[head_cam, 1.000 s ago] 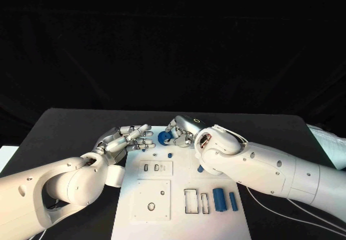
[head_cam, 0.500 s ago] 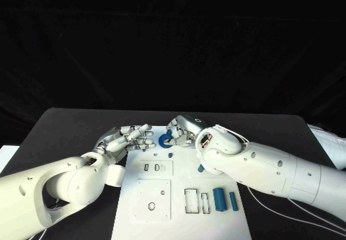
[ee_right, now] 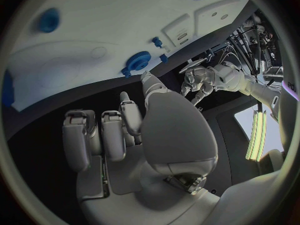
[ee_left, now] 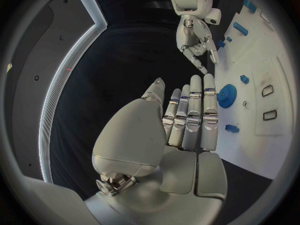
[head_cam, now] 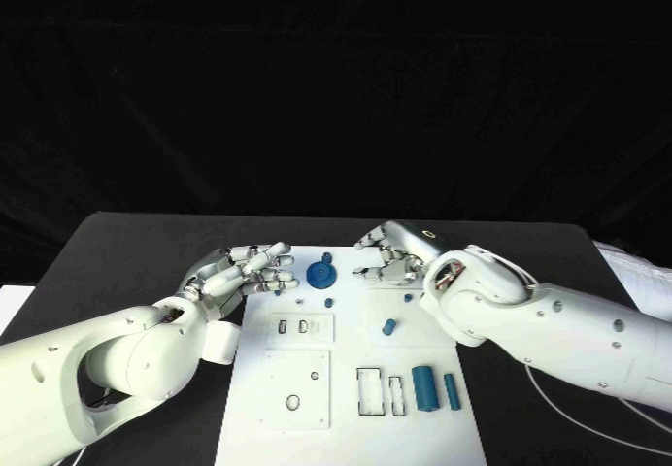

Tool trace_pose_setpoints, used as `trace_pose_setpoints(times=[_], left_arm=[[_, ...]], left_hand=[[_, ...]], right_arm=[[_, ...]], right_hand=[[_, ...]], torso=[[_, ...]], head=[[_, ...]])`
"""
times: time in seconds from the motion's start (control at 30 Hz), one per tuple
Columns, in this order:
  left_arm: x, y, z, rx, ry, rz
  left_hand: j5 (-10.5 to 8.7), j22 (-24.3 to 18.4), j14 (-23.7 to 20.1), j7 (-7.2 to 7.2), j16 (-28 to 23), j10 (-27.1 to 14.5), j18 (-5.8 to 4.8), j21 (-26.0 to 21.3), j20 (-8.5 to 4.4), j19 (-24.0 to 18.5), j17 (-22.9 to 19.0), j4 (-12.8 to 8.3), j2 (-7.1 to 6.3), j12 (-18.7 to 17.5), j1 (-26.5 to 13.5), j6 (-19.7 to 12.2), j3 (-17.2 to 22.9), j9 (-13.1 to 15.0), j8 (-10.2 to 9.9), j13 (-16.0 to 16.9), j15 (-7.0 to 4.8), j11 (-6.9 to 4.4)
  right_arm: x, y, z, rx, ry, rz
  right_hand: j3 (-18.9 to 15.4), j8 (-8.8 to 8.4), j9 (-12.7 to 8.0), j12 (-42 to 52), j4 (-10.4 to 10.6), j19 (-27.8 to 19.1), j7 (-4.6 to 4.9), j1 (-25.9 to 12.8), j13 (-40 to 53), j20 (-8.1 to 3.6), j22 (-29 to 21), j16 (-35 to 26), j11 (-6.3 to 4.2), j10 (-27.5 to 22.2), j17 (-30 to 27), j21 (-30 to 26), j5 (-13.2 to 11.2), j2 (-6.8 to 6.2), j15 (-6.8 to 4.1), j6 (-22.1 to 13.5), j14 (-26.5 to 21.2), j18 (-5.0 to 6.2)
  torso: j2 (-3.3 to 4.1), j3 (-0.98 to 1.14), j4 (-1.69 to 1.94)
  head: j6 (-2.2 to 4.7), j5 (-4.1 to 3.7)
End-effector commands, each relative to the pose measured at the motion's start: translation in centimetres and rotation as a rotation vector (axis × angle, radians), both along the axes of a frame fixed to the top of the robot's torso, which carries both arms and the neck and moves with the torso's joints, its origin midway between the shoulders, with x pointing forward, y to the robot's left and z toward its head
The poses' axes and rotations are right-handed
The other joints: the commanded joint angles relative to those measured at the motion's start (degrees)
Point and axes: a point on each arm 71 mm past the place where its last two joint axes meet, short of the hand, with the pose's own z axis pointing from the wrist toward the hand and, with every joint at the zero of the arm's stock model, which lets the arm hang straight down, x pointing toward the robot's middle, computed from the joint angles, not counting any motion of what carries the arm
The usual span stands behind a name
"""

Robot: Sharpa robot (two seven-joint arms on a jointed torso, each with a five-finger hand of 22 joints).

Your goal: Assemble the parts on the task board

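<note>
The white task board [head_cam: 351, 408] lies in the middle of the table. A blue gear [head_cam: 322, 275] stands near its far edge, with no hand touching it; it also shows as the gear [ee_left: 227, 96] and the gear [ee_right: 137, 61] in the wrist views. My left hand [head_cam: 252, 273] hovers just left of the gear, fingers stretched out and holding nothing. My right hand [head_cam: 390, 256] is to the gear's right, apart from it, fingers loosely bent and empty. Several small blue pegs [head_cam: 329, 302] [head_cam: 389, 328] stand on the board. Two blue cylinders [head_cam: 424, 386] [head_cam: 453, 390] lie nearer me.
Rectangular slots [head_cam: 371, 390] and a raised plate with an oval hole [head_cam: 294, 400] mark the board's near part. Black table [head_cam: 126, 262] surrounds the board. My right forearm [head_cam: 560, 330] crosses above the board's right edge.
My right hand has let go of the blue gear and drawn away to the right. The gear stays on the board. The left hand has barely moved.
</note>
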Motion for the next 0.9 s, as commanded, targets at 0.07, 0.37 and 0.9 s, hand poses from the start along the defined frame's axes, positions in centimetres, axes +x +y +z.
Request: trace_pose_setpoints(times=[0.07,0.37,0.9], left_arm=[[0.0,0.1,0.1,-0.009,-0.007,-0.01],[0.3,0.4,0.0,-0.007,-0.007,-0.004],[0.6,0.3,-0.2,-0.005,-0.004,-0.003]], left_hand=[[-0.27,-0.07,-0.2,0.07,-0.38,-0.31,0.55,-0.29,0.1,0.32,0.06,-0.34,-0.08,-0.32,0.59,-0.23,0.0,0.0,-0.4,0.01,0.14,-0.07],[-0.27,-0.07,-0.2,0.07,-0.38,-0.31,0.55,-0.29,0.1,0.32,0.06,-0.34,-0.08,-0.32,0.59,-0.23,0.0,0.0,-0.4,0.01,0.14,-0.07],[-0.27,-0.08,-0.21,0.06,-0.4,-0.31,0.56,-0.31,0.1,0.33,0.11,-0.39,-0.06,-0.32,0.61,-0.23,0.03,0.0,-0.41,0.02,0.14,-0.08]], right_arm=[[-0.7,-3.2,0.5,0.093,0.056,0.086],[-0.7,-8.9,-1.2,0.133,0.106,0.012],[0.3,-11.4,-4.3,0.117,0.13,-0.069]], right_hand=[[-0.09,0.04,-0.04,-0.2,-0.95,0.38,-0.07,1.26,-0.07,-0.28,7.57,0.11,-0.06,-0.35,5.7,-0.14,0.28,0.04,-0.16,0.65,4.12,-0.79],[-0.03,-0.09,-0.1,-0.79,-2.01,0.23,-0.07,2.52,-0.42,-0.32,7.42,0.06,-0.09,-0.64,5.65,-0.23,0.45,-0.13,-0.19,0.69,4.09,-0.75],[0.42,0.0,-0.08,-0.56,-2.68,0.3,-0.05,3.41,-0.27,-0.34,7.52,0.18,-0.1,-0.54,5.91,-0.21,0.12,0.59,-0.21,1.06,4.14,-0.77]], torso=[[-0.42,0.24,-0.97],[-0.94,1.04,-2.12],[-0.98,1.12,-2.28]], head=[[0.13,0.04],[0.26,0.5],[-0.33,-0.08]])
